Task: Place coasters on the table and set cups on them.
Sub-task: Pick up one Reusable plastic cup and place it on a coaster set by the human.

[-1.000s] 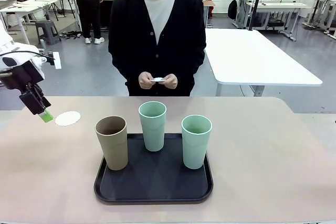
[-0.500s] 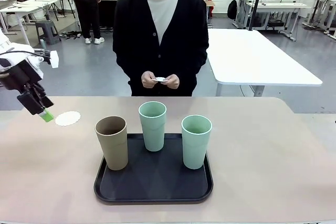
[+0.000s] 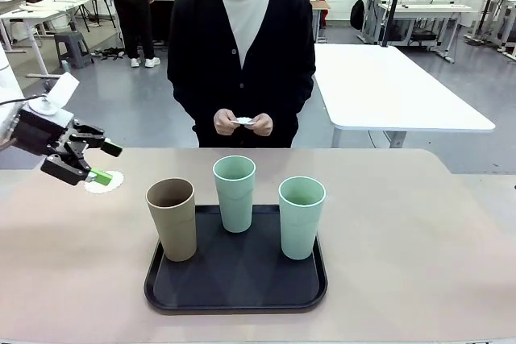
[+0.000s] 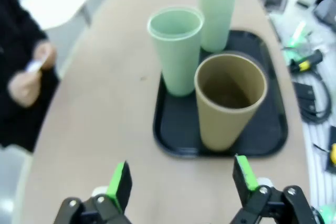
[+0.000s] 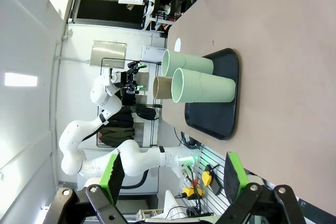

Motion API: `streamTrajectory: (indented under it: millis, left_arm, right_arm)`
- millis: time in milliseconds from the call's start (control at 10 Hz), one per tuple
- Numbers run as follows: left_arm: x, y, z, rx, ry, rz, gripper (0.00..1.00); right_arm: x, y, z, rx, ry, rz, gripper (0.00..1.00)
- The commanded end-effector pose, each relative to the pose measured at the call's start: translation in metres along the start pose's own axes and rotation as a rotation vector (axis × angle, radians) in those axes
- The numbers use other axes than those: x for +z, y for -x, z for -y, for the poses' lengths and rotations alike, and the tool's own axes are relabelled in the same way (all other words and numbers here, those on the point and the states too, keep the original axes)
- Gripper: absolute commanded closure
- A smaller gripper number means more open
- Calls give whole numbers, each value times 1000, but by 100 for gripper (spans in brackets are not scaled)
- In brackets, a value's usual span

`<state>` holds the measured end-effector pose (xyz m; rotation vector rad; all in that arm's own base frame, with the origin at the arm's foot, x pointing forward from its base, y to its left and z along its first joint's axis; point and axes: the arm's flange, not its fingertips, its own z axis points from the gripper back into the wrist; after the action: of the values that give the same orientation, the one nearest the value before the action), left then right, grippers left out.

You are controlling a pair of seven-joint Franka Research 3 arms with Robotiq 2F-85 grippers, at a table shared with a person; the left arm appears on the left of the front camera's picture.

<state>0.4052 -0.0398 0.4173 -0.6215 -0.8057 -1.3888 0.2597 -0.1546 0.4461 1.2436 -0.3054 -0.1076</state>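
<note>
White coaster (image 3: 110,184) by left gripper (image 3: 106,163); jaws apart

A black tray (image 3: 242,283) lies flat near the front. A person (image 3: 201,62) in a black top stands behind it. A big white table (image 3: 395,86) stands farther back, on the right.

Upright on a black tray (image 3: 234,275): tan cup (image 3: 172,219) left, mint cup (image 3: 234,193) behind, second mint cup (image 3: 301,217) right. White scalloped coaster (image 3: 110,184) lies flat on the beige table (image 3: 419,239), far left.

No text, label, brand or number is legible (not even partly).
</note>
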Motion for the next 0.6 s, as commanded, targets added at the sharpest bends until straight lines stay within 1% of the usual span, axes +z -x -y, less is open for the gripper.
streamTrajectory:
  millis: [0, 100, 200, 300, 500]
  left_arm:
    - [-27, 21, -11, -47, 99, 82, 0]
    - [-38, 27, -13, -58, 128, 85, 0]
    - [-45, 27, -15, -55, 131, 72, 0]
    - [-29, 14, 2, -41, 84, 81, 0]
    - [-29, 14, 2, -41, 84, 81, 0]
  right_arm:
    - [1, -3, 0, 15, -25, 10, 0]
    - [1, -3, 0, 15, -25, 10, 0]
    - [1, -3, 0, 15, -25, 10, 0]
    - [1, -3, 0, 15, -25, 10, 0]
    - [1, -3, 0, 15, -25, 10, 0]
